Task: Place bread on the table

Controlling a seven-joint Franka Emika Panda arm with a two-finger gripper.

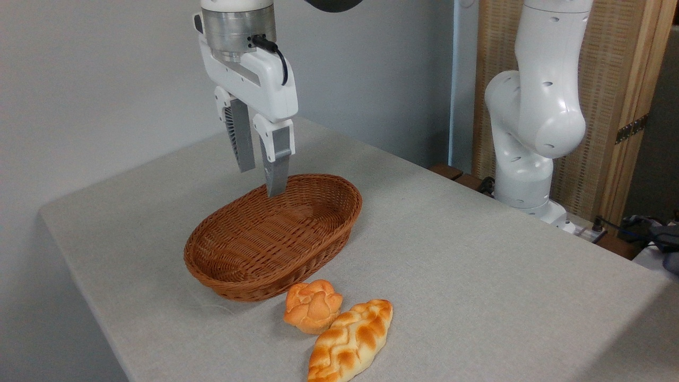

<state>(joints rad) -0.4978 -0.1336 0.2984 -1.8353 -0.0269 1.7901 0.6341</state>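
The bread (350, 340), a braided golden loaf with browned patches, lies on the grey-beige table (477, 265). It rests against a small round orange bun (312, 305) to its upper left. My gripper (261, 179) hangs well above and behind both, over the far rim of the brown wicker basket (276, 239). Its grey fingers (277, 170) point down, stand wide apart and hold nothing. The basket has nothing in it.
The arm's white base (528, 132) stands at the table's right back edge, with cables (636, 228) beside it. A wooden screen (615, 79) rises behind. The table's left edge drops off well to the left of the loaf.
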